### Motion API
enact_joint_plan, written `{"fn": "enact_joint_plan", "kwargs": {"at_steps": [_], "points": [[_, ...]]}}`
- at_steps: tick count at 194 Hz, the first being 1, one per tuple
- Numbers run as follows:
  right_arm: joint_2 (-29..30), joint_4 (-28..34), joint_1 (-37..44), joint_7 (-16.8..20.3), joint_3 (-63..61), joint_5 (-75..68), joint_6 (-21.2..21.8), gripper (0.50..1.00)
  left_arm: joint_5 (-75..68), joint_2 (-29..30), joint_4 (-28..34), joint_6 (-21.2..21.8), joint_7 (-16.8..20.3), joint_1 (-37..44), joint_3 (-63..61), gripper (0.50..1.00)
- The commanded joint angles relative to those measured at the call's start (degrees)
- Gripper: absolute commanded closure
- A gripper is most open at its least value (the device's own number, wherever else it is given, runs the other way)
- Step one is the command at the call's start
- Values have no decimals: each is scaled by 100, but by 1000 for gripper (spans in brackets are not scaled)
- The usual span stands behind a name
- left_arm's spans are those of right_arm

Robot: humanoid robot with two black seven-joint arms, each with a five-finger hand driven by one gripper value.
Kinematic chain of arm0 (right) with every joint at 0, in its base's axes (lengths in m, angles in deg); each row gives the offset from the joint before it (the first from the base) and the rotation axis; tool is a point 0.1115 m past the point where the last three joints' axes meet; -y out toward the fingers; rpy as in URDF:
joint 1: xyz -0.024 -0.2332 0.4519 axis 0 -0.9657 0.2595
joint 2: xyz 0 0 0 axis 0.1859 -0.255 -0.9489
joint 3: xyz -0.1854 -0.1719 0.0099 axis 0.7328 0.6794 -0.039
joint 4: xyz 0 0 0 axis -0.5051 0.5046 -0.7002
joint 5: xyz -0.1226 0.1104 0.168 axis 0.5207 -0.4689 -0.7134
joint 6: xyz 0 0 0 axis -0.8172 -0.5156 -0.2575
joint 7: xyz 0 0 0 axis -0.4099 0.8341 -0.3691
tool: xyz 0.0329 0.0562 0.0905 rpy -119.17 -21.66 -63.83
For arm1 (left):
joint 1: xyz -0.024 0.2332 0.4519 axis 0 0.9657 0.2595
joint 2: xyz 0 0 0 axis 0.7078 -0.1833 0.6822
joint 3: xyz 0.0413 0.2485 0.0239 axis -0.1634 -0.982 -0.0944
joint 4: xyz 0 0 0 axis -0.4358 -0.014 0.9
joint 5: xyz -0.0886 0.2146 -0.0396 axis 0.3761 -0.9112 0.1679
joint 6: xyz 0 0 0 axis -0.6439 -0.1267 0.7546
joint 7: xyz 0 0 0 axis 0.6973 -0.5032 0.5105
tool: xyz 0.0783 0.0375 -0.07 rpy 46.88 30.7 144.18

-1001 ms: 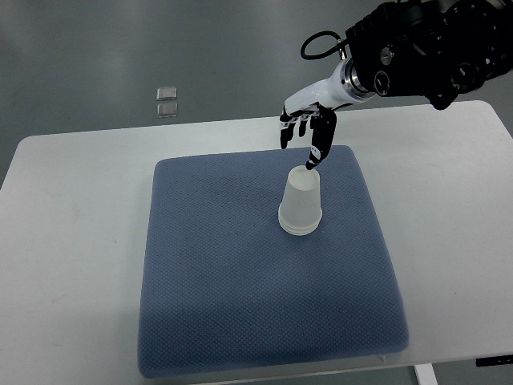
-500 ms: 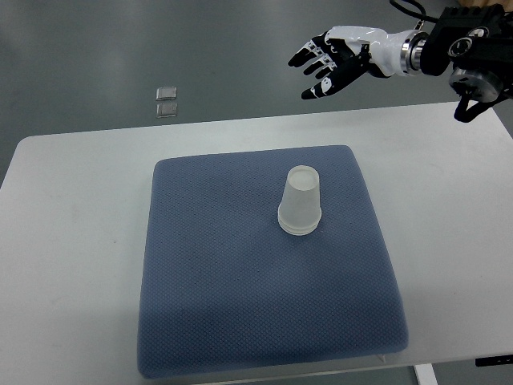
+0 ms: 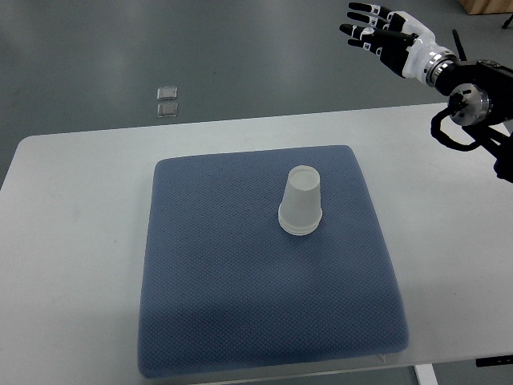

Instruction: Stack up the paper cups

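Observation:
A stack of translucent white paper cups (image 3: 301,202) stands upside down on the blue mat (image 3: 224,289), a little right of the mat's middle. My right hand (image 3: 377,28) is far from it, up at the top right beyond the table's back edge. Its fingers are spread and hold nothing. The black forearm runs down to the right edge of the picture. The left arm does not show.
The mat lies on a white table (image 3: 72,241). Two small clear squares (image 3: 167,101) lie on the grey floor behind the table, at the upper left.
My right hand has pulled away from the cup's top, rising up and to the right, and its fingers have spread. The cup stack has stayed put.

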Motion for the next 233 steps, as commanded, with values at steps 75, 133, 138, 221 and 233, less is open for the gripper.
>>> {"fn": "enact_joint_plan", "kwargs": {"at_steps": [75,133,138,221,233], "points": [[788,-649,-1513,-462,-2446,-24,1399,624,0,0,9,0,-2,0,9,500],[893,-798,-1697,-453,-2446,-15,1451,576,0,0,0,9,-2,17,9,500],[893,-798,-1723,-453,-2445,-15,1451,574,0,0,-9,9,-2,26,9,500],[1025,-789,-1891,-462,-2437,-6,1583,574,0,0,0,9,-2,70,0,500],[1034,-789,-1891,-462,-2437,-6,1583,574,0,0,0,9,-2,61,0,500]]}}
